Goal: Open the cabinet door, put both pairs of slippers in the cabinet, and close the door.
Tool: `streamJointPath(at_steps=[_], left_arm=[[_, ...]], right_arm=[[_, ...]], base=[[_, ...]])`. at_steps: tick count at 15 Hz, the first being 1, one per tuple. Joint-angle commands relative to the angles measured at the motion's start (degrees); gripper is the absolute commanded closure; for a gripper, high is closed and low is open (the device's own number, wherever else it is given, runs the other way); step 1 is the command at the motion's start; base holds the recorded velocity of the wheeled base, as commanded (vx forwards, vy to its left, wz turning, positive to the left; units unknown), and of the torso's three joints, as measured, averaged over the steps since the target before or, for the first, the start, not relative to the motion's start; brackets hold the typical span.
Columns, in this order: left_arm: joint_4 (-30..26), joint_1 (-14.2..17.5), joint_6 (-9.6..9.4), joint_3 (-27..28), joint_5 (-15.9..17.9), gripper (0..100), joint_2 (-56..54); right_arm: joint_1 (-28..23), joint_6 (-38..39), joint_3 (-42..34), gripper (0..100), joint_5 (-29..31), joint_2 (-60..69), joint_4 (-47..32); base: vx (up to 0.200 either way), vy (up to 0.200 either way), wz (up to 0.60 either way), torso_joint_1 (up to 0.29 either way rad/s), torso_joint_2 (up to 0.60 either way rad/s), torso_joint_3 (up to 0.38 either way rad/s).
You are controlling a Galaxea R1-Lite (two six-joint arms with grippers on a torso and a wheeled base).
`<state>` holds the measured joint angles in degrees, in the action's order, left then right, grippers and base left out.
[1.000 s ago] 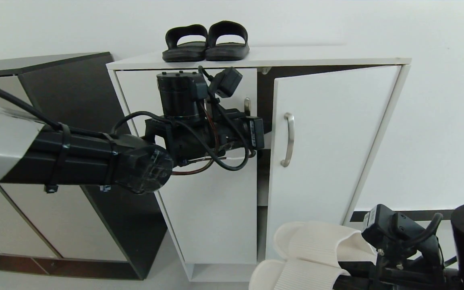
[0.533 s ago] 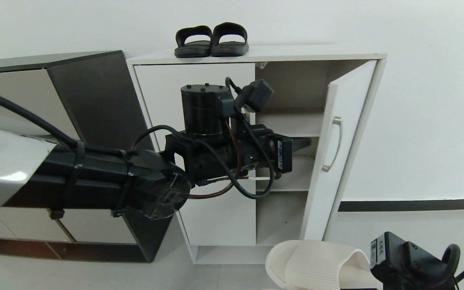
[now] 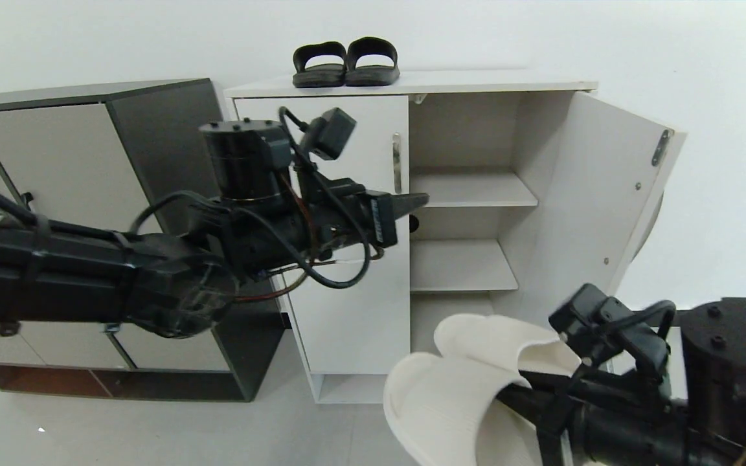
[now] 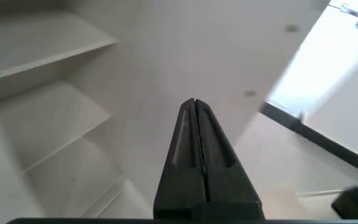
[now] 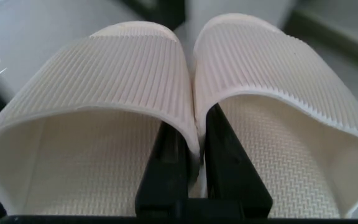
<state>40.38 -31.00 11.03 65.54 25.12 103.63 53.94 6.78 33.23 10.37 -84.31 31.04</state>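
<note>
White wall (image 3: 703, 65) behind, door (image 3: 606, 194) standing open; my right gripper (image 5: 191, 155) is clamping the white slippers (image 3: 463, 382), black slippers (image 3: 347, 61) waiting atop

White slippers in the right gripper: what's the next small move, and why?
Probably ease the white slippers forward toward the middle shelf: the right gripper is shut on the pair, the cabinet door stands wide open, and that shelf is bare.
</note>
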Motion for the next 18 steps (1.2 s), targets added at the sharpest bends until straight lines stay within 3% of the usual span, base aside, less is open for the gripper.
streamJointPath(at_steps=[1, 2, 3, 5, 7, 8, 9, 10, 11, 14, 16, 18], left_arm=[[-1.9, 6.9, -0.22, -9.6, -3.0, 100, -13.7], [-2.1, 7.1, -0.22, -10.3, -3.5, 100, -14.7], [-7.9, 7.9, -1.54, -16.9, -12.0, 100, -26.7], [-20.2, 7.9, -2.42, -23.6, -21.9, 100, -42.9], [-31.1, 8.9, -3.56, -25.6, -28.8, 100, -54.0], [-41.5, 11.2, -4.18, -27.0, -39.3, 100, -63.6], [-45.1, 11.3, -5.41, -29.3, -44.7, 100, -70.1], [-45.4, 11.7, -7.78, -33.9, -49.1, 100, -76.9], [-45.6, 12.5, -8.92, -39.4, -52.6, 100, -83.5], [-45.3, 19.0, -8.75, -56.7, -53.5, 100, -98.6], [-41.3, 19.3, -6.11, -62.1, -54.5, 100, -98.4], [-41.3, 30.8, -6.81, -64.3, -52.9, 100, -98.7]], right_arm=[[-1.0, 3.8, 9.1, 100, 13.9, -13.8, 6.2], [-1.1, 3.9, 9.7, 100, 14.7, -14.4, 6.5], [-3.1, 4.5, 14.4, 100, 22.2, -19.3, 7.7], [-5.7, 4.4, 17.0, 100, 26.1, -22.4, 7.6], [-8.0, 4.4, 18.0, 100, 28.6, -24.1, 7.7], [-8.9, 4.3, 18.1, 100, 28.6, -24.2, 7.7], [-8.9, 4.2, 18.0, 100, 28.6, -24.4, 7.7], [-8.9, 4.3, 18.1, 100, 28.6, -25.0, 7.8], [-8.5, 4.4, 18.0, 100, 28.7, -25.4, 7.8], [-7.5, 4.6, 17.7, 100, 29.0, -26.6, 7.9], [-7.6, 4.6, 17.3, 100, 29.0, -26.0, 8.3], [-7.7, 4.6, 16.7, 100, 29.0, -25.2, 8.9]], base=[[0.0, 0.0, 0.0, 0.0, 0.0, 0.0], [0.0, 0.0, 0.0, 0.0, 0.0, 0.0], [0.0, 0.0, 0.0, 0.0, 0.0, 0.0], [0.0, 0.0, 0.0, 0.0, 0.0, 0.0], [0.0, 0.0, 0.0, 0.0, 0.0, 0.0], [0.0, 0.0, 0.0, 0.0, 0.0, 0.0], [0.0, 0.0, 0.0, 0.0, 0.0, 0.0], [0.0, 0.0, 0.0, 0.0, 0.0, 0.0], [0.0, 0.0, 0.0, 0.0, 0.0, 0.0], [0.0, 0.0, 0.0, 0.0, 0.0, 0.0], [0.0, 0.0, 0.0, 0.0, 0.0, 0.0], [0.0, 0.0, 0.0, 0.0, 0.0, 0.0]])
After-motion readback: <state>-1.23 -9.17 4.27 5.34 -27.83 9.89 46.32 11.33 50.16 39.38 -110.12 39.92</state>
